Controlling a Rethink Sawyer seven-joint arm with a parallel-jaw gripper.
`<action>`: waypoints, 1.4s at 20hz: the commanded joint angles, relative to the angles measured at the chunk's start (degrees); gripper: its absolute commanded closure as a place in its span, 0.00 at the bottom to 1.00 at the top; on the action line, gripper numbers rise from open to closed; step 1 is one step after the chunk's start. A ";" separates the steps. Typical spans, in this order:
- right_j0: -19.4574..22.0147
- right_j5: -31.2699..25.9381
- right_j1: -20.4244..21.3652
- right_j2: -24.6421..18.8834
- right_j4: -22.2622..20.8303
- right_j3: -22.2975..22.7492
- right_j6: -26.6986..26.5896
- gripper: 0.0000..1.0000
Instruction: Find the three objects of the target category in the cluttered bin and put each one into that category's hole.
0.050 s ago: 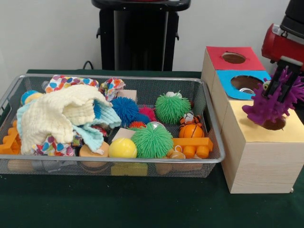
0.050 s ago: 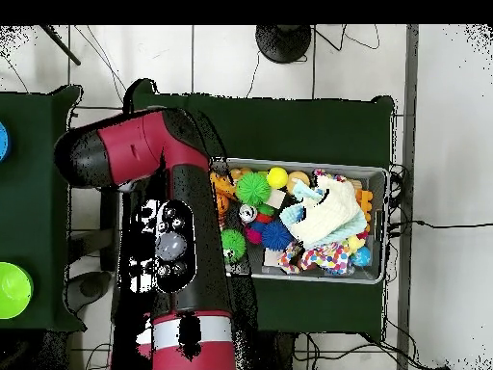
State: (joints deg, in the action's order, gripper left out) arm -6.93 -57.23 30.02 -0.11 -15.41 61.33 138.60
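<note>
We see gripper (image 1: pixel 280 95) clenched on purple spiky toy (image 1: pixel 270 105) | toy hangs over yellow-topped box's hole (image 1: pixel 274 124), touching its rim | wire bin (image 1: pixel 214 142) of clutter well left | arm (image 2: pixel 178 231) hides boxes overhead

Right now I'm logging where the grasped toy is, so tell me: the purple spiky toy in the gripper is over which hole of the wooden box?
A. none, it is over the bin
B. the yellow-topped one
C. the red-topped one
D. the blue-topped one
B: in the front view the gripper holds the purple spiky toy right above the dark hole in the yellow top, clear of the red top and blue top.
</note>
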 commanded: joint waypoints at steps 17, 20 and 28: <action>3.20 5.90 9.95 0.59 8.23 16.85 5.50 1.00; 8.66 8.32 19.22 -1.71 12.33 28.34 -4.36 1.00; 29.81 20.11 30.06 -15.44 14.26 49.54 -31.91 1.00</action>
State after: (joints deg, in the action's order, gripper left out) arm 10.88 -47.04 50.80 -4.86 -2.77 88.41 135.84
